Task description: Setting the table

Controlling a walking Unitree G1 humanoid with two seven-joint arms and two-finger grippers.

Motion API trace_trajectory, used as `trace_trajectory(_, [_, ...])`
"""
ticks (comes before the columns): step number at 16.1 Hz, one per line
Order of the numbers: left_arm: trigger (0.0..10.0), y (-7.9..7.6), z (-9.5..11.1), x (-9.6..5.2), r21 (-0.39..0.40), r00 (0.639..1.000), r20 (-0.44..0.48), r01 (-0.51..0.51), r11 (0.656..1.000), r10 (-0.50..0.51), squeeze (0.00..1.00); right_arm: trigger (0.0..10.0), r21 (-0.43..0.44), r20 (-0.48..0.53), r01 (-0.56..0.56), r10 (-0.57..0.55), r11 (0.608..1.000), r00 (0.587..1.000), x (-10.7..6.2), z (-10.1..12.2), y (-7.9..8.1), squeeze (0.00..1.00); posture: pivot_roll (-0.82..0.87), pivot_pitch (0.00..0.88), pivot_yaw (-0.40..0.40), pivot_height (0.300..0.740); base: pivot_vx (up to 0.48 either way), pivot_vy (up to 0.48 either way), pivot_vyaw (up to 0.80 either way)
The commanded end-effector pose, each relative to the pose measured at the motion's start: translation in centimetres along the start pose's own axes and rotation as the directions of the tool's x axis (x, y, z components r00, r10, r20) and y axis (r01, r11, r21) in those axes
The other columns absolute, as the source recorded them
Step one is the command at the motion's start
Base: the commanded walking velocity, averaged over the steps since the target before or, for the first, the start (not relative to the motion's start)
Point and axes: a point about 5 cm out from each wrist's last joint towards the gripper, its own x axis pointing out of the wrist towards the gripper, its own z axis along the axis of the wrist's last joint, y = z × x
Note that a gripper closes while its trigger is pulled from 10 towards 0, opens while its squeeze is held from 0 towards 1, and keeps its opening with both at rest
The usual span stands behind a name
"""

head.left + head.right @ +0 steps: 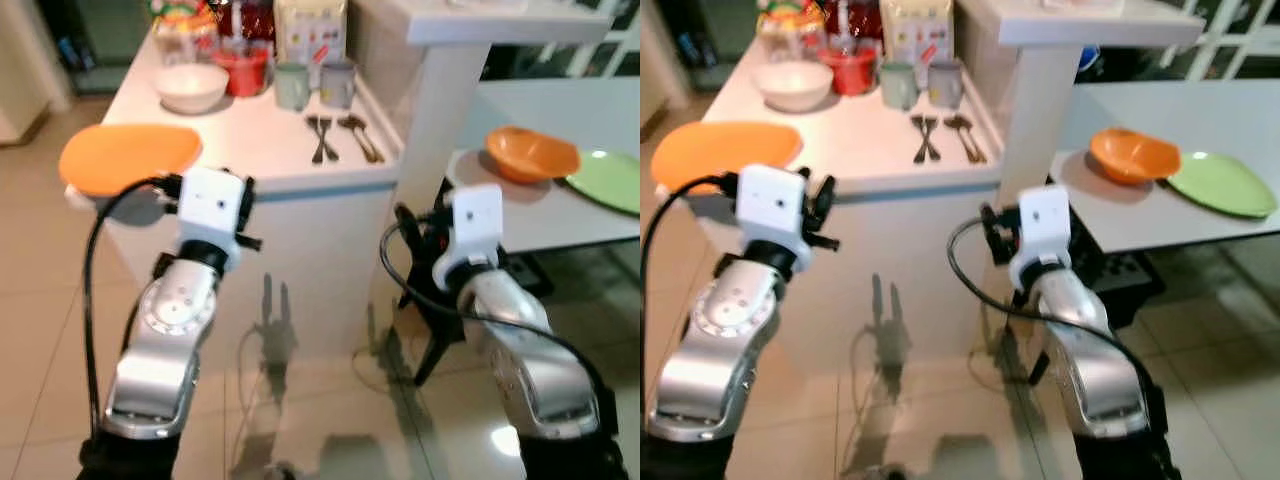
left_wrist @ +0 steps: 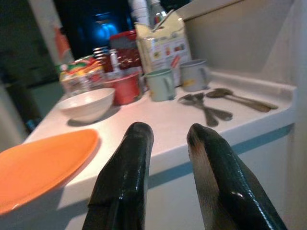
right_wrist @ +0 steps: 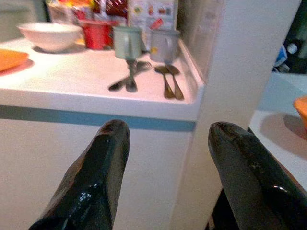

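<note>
**Both tools empty, facing the supply surface; dining table half set**

Robot stands in front of the white surface [image 1: 260,150] where the tableware waits. Both arms are raised with the tools aimed at its near edge, neither touching anything. Left tool [image 2: 168,139]: fingers a narrow gap apart, holding nothing, pointing over the near edge just right of the orange plate [image 1: 128,156]. Right tool [image 3: 168,139]: fingers spread wide, holding nothing, aimed at the front panel below the cutlery [image 3: 144,76].

Judgement: this looks like an approach pose, with the arms level with the edge so either one can reach in for the next item. Plate is the likely pick for the left, since it overhangs the near-left corner and its rim is easy to pinch. Cutlery lies flat near the right edge, closer to the right tool.

Task things:
- Orange plate: shallow, glossy, oval-looking, near-left corner, partly off the edge.
- White bowl [image 1: 190,88]: far left, behind the plate.
- Red container [image 1: 240,70], two pale mugs [image 1: 312,84] side by side, a carton [image 1: 310,28] and jars in the far row.
- Cutlery: spoons and what looks like forks in two small bunches, handles toward the near edge; exact count unclear.

Dining table [image 1: 560,225] sits to the right, past a white pillar [image 1: 440,110]. It already carries an orange bowl [image 1: 530,153] and a green plate [image 1: 606,180], close together. So setting is partly done, more pieces to carry over.
</note>
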Motion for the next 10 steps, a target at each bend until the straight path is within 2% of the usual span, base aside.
trace_trajectory(1, [10.0, -0.3, 0.4, 0.1, 0.014, 1.000, 0.026, 0.014, 1.000, -0.014, 0.00, 10.0, -0.024, -0.018, 0.037, -0.038, 0.999, 0.999, 0.0, -0.5, -0.7, 0.00, 0.03, 0.000, -0.006, 0.740, 0.000, 0.000, 0.00])
trace_trajectory(4, [10.0, -0.7, 0.6, 0.2, 0.013, 0.999, 0.040, 0.029, 0.999, -0.030, 0.00, 10.0, -0.048, -0.009, 0.051, -0.051, 0.998, 0.999, 0.3, -0.2, -1.2, 0.00, 0.03, 0.000, -0.004, 0.740, 0.000, 0.000, 0.00])
trace_trajectory(5, [10.0, -0.7, 0.6, 0.2, 0.009, 0.999, 0.041, 0.031, 0.999, -0.031, 0.00, 10.0, -0.054, -0.008, 0.055, -0.055, 0.997, 0.998, 0.4, -0.1, -1.3, 0.00, 0.03, 0.000, -0.002, 0.740, 0.270, 0.000, 0.00])
trace_trajectory(9, [10.0, -0.6, 0.6, 0.3, 0.001, 0.998, 0.043, 0.035, 0.999, -0.035, 0.00, 10.0, -0.066, -0.004, 0.061, -0.061, 0.996, 0.998, 1.0, 0.1, -1.6, 0.00, 0.03, 0.000, -0.004, 0.740, 0.350, 0.000, 0.55])
trace_trajectory(10, [10.0, -0.7, 0.6, 0.3, -0.002, 0.998, 0.043, 0.038, 0.999, -0.038, 0.00, 10.0, -0.077, -0.004, 0.056, -0.056, 0.995, 0.998, 1.1, 0.1, -1.6, 0.00, 0.03, 0.000, -0.005, 0.740, 0.382, 0.000, 0.00])
